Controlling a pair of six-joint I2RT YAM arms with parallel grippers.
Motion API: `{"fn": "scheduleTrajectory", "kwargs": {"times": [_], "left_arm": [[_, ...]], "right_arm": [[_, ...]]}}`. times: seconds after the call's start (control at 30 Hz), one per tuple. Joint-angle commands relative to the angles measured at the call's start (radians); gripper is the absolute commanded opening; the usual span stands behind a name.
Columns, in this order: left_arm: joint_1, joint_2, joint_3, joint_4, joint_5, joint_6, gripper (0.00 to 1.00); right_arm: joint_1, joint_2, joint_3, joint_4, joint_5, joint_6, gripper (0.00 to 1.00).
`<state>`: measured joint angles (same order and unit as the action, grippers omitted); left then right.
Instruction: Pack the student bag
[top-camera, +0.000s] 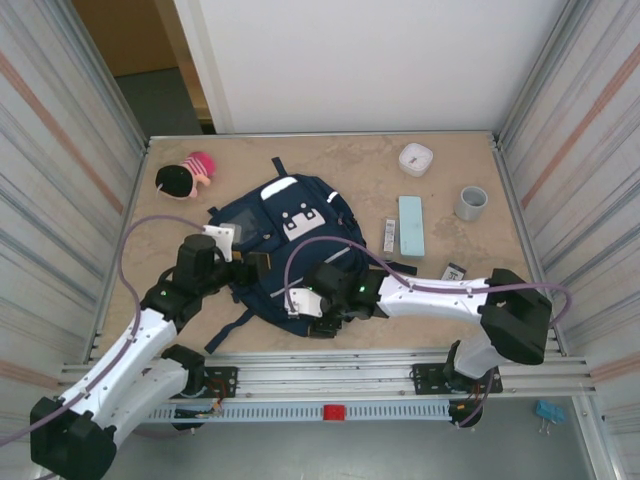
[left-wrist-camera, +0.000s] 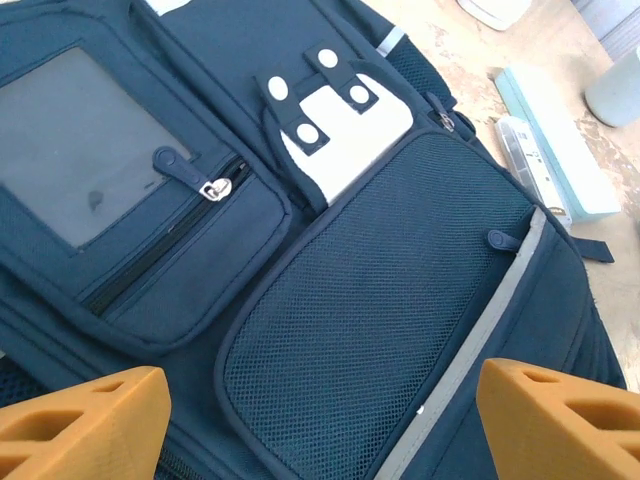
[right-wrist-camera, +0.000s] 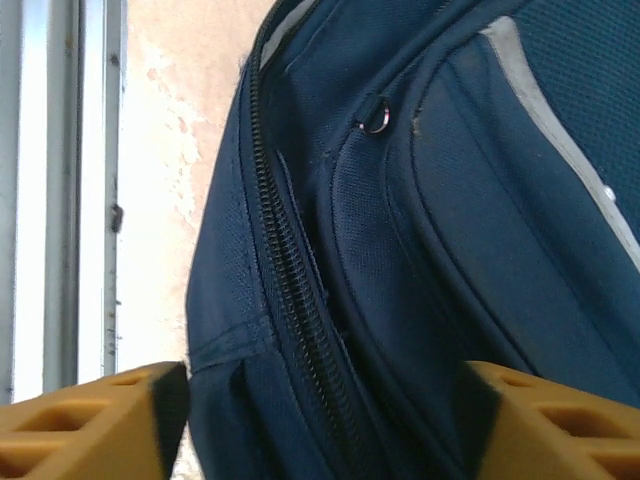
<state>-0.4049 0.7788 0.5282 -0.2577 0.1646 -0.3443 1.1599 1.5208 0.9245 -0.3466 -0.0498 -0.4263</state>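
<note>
packing not started, i'd say: the bag (top-camera: 285, 240) lies right under both grippers, main zip (right-wrist-camera: 300, 300) looking shut. left gripper (left-wrist-camera: 320, 420) and right gripper (right-wrist-camera: 320, 420) are spread wide, holding nothing. blue case (top-camera: 411, 225) and cup (top-camera: 471, 203) sit loose beyond the right gripper (unpacked). bag front up, long axis running away from the grippers, handle end far.

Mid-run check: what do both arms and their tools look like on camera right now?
The left arm and right arm are white links with black joint housings, each trailing a thin lavender cable. The left tool and right tool carry chunky orange fingers with hollow cut-outs.
</note>
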Motion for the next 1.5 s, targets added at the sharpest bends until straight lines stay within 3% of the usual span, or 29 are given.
{"fn": "scheduleTrajectory", "kwargs": {"times": [0.0,0.1,0.13,0.4,0.73,1.07,1.47], "left_arm": [[0.014,-0.018,-0.017,-0.001,0.009,-0.036,0.80],[0.020,-0.013,-0.019,0.001,0.005,-0.038,0.79],[0.021,-0.013,-0.018,0.003,0.008,-0.038,0.79],[0.028,-0.054,0.000,-0.016,0.004,-0.035,0.78],[0.030,-0.141,-0.044,-0.019,-0.073,-0.017,0.74],[0.029,-0.150,-0.188,0.123,-0.067,-0.066,0.71],[0.028,-0.031,-0.327,0.448,-0.076,0.092,0.56]], "right_arm": [[-0.002,0.020,-0.005,0.047,0.042,-0.045,0.42],[-0.009,-0.044,-0.029,0.068,0.039,-0.056,0.07],[-0.019,-0.081,-0.037,0.071,0.016,-0.064,0.00],[-0.234,-0.327,0.029,-0.033,-0.238,-0.108,0.00],[-0.456,-0.373,0.111,0.120,-0.381,-0.001,0.00],[-0.500,-0.309,0.182,0.133,-0.369,0.014,0.00],[-0.516,-0.296,0.231,0.125,-0.427,0.000,0.00]]}}
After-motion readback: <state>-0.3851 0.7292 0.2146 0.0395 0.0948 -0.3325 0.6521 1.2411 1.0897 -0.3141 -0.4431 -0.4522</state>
